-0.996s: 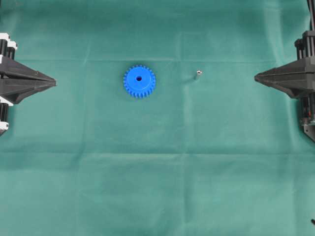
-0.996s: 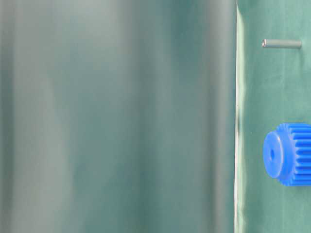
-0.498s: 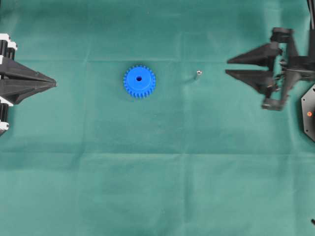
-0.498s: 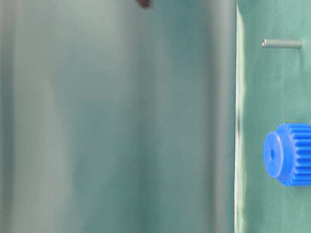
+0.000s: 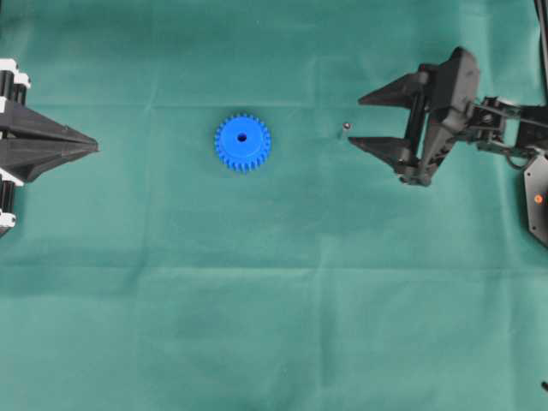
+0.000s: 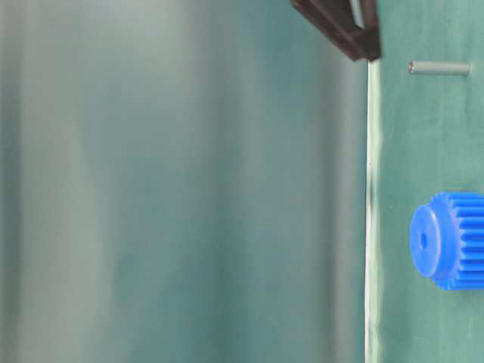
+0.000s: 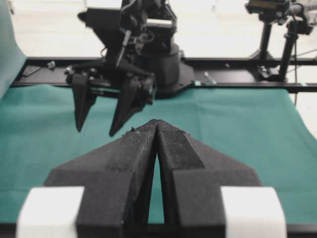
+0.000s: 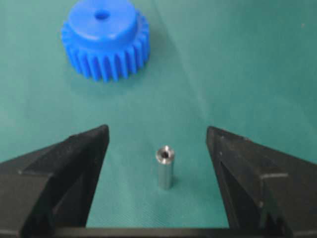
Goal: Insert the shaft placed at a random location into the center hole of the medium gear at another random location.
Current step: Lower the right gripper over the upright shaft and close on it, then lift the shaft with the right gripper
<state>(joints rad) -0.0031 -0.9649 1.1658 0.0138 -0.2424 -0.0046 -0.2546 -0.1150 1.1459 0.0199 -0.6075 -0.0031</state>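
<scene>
The right end effector (image 5: 356,120), jaws wide apart, approaches the upright shaft (image 8: 165,166) at the medium gear's (image 5: 242,141) three o'clock. Next judged: straddle, then close gently. The left end effector (image 5: 92,146) sits together.

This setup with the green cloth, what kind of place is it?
Probably a robotics lab bench: a table draped in green cloth, two facing arms with a left gripper and right gripper, and camera stands behind.
</scene>
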